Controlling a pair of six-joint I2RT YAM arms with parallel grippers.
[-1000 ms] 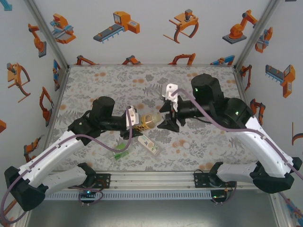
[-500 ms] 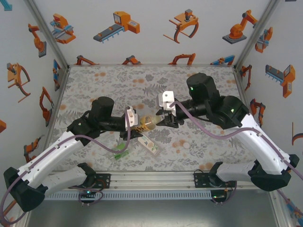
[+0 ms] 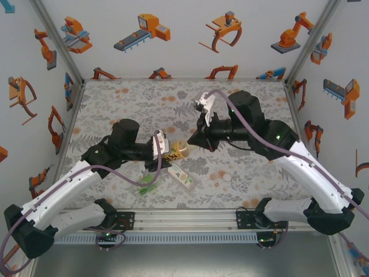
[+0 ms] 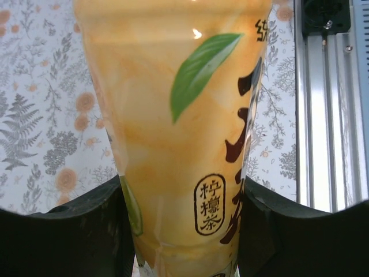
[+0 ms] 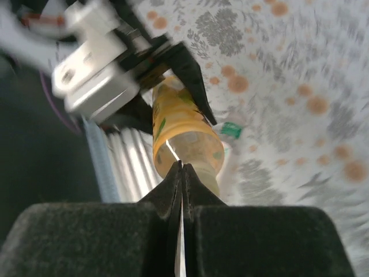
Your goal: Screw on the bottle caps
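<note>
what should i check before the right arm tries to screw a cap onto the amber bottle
1. amber bottle gripped by left gripper: ok, a finger on each side.
2. Cap in right gripper: not ok, jaws pressed together, nothing seen between them.
3. Bottle's neck already capped: cannot tell, it is hidden by the right gripper and the view is blurred.
4. Spare cap available: ok, a white cap lies on the table near the right arm.
5. Other bottles out of the way: ok, white-labelled bottle and green-labelled bottle lie nearer the bases.
</note>
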